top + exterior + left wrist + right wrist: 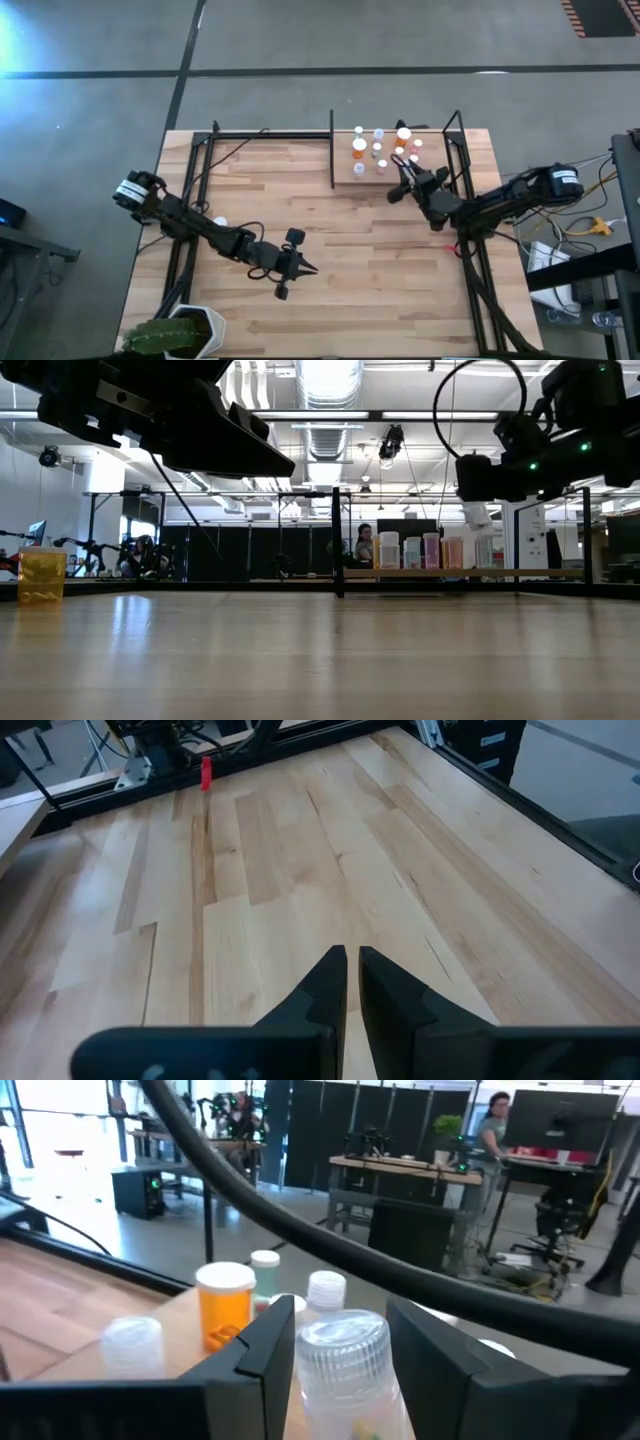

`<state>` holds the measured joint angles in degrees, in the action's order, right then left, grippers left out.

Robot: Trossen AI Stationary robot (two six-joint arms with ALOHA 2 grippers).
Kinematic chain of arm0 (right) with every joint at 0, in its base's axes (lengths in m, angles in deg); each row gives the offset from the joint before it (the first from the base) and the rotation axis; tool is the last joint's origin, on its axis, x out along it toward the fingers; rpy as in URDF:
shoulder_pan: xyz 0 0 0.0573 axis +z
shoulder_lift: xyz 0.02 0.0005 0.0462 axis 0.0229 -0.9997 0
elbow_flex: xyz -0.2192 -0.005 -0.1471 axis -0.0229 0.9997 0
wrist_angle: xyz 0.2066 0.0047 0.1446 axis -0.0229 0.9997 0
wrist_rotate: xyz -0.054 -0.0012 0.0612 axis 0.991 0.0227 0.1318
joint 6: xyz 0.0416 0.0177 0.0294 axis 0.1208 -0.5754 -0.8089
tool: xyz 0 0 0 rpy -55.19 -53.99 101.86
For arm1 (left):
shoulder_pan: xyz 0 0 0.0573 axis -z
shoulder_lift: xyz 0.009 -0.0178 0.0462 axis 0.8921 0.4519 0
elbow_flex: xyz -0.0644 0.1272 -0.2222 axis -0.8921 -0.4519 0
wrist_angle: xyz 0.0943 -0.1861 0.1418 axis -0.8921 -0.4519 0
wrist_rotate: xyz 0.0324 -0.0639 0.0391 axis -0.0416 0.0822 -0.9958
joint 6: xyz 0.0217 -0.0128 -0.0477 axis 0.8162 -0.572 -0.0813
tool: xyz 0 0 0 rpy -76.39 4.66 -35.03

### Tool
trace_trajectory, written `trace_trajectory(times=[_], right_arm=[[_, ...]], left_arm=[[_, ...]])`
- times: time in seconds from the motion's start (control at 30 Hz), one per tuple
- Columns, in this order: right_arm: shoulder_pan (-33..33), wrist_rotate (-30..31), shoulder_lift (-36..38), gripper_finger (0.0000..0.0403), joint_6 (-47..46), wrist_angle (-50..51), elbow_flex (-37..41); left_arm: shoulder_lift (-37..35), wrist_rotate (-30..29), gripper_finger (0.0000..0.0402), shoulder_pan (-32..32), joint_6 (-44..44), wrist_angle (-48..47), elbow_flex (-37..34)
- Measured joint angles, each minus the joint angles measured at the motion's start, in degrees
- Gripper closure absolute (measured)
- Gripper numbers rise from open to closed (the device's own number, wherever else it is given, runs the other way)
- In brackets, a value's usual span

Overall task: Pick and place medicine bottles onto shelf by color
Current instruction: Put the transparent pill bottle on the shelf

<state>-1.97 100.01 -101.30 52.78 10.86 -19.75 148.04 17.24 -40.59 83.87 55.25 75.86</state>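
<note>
Right wrist view: clear bottle (345, 1370) between right hand (345, 1355) fingers.

Table (260, 870): light butcher-block wood, smooth satin sheen. Shelf rods (332, 150): thin matt black metal. Medicine bottles (225, 1305): translucent glossy plastic, ribbed white caps. Right gripper (345, 1355) fingers: matt black plastic.

The small white-capped medicine bottles (378, 150) stand upright in a loose cluster on the light wooden shelf (345, 177), just beside its black upright divider bar. Orange ones (225, 1302) mix with pale and clear ones. A clear bottle with a ribbed translucent cap (343, 1362) stands nearest the shelf's front edge.
</note>
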Motion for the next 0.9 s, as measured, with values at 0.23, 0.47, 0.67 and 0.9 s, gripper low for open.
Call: trace_trajectory(times=[0.23,0.47,0.67,0.9], right_arm=[[0.2,-0.4,0.5,0.027,-5.1,1.4,0.4],[-7.2,-1.0,-6.5,0.027,-10.1,1.3,0.3],[-11.1,-4.8,-12.5,0.0269,-12.6,-3.2,0.2],[-11.7,-5.3,-17.5,0.0266,-12.4,-10.1,0.1]], left_arm=[[0.0,0.0,0.0388,0.0,0.1,0.0,0.0],[0.0,0.0,0.0388,0.0,0.2,0.7,0.0],[0.0,0.0,0.0388,0.0,0.4,1.0,0.0],[0.0,0.0,0.0388,0.0,0.4,1.3,0.0]])
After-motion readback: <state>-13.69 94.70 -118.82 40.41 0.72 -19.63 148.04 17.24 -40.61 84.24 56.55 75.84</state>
